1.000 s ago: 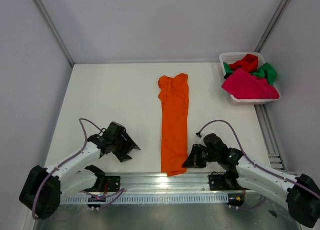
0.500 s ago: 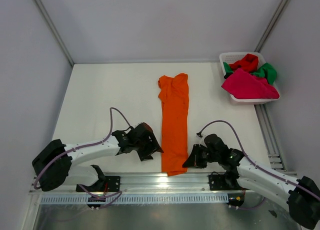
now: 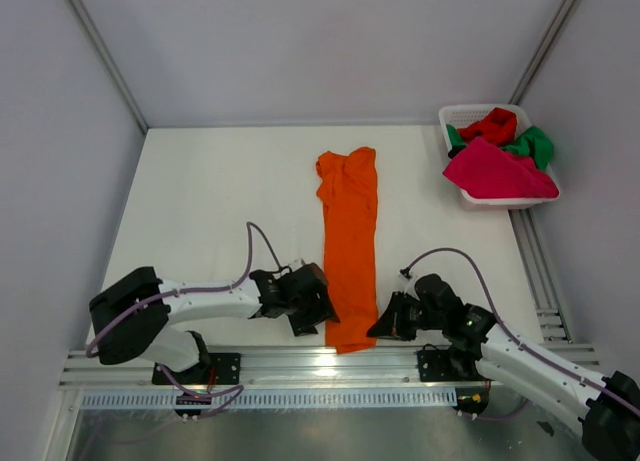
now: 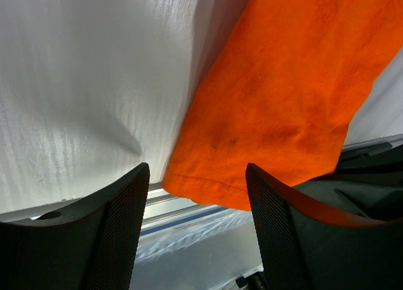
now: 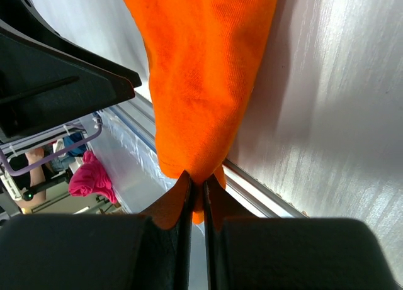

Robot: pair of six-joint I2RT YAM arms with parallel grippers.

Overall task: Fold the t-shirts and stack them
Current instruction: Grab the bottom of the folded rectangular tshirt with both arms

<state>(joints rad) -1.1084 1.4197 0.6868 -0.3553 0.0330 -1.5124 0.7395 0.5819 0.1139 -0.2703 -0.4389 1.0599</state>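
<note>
Orange t-shirt (image 3: pixel 349 251) runs near-to-far; right end effector (image 3: pixel 385 324) pinches its near hem, and the wide-open left end effector (image 3: pixel 312 316) is poised just left.

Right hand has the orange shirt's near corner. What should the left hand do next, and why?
Probably ease the open left hand forward and close on the other near corner of the orange shirt; that corner shows between its fingers, ungripped.

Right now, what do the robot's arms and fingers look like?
The left arm and right arm are white tubes with chunky black joints. A thin purple cable loops along each one. The fingers are black, wide and flat, with a tiny grid pattern on them.
</note>
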